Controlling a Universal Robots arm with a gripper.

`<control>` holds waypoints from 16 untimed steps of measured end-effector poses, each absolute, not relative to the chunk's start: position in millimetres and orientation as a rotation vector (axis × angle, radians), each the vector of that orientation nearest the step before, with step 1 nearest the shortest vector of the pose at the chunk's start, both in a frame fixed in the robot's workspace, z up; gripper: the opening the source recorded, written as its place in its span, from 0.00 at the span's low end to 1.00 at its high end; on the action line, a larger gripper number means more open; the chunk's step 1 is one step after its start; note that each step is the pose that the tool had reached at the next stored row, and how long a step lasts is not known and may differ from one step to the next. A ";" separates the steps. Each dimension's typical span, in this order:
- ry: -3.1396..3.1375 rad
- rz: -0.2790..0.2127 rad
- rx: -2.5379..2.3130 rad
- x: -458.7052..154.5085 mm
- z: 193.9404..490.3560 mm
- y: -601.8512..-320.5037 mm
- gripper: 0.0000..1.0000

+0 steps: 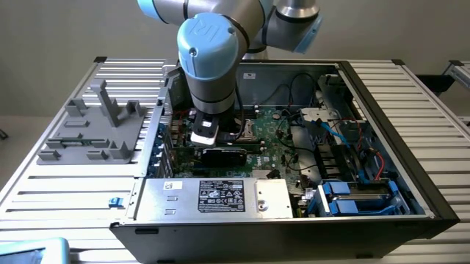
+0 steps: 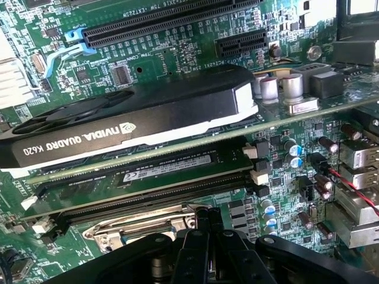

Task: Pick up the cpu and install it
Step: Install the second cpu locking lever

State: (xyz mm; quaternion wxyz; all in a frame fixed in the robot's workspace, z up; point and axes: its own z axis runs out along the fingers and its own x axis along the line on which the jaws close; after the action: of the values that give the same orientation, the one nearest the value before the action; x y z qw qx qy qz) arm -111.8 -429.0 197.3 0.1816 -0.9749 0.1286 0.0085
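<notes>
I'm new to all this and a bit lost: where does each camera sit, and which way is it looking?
Exterior view: off the arm, above one side, looking down into the open computer case on a slatted table; the blue-grey arm reaches in.
Wrist view: on the arm's wrist, close over the green motherboard; the black tool is shut near the metal socket frame.
Shared: the black graphics card.
</notes>
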 end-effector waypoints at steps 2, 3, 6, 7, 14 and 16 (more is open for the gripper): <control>0.366 0.023 -2.752 -111.8 196.9 -428.4 0.11; 0.367 0.023 -2.752 -111.8 196.8 -428.2 0.11; 0.371 0.023 -2.752 -111.8 196.5 -428.1 0.11; 0.372 0.023 -2.751 -111.8 196.4 -428.0 0.11; 0.379 0.021 -2.750 -111.9 195.8 -427.6 0.11; 0.381 0.021 -2.750 -111.9 195.6 -427.5 0.11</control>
State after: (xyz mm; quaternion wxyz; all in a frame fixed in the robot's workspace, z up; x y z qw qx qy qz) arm -111.9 -427.5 195.6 0.1816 -0.9740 0.1350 0.0073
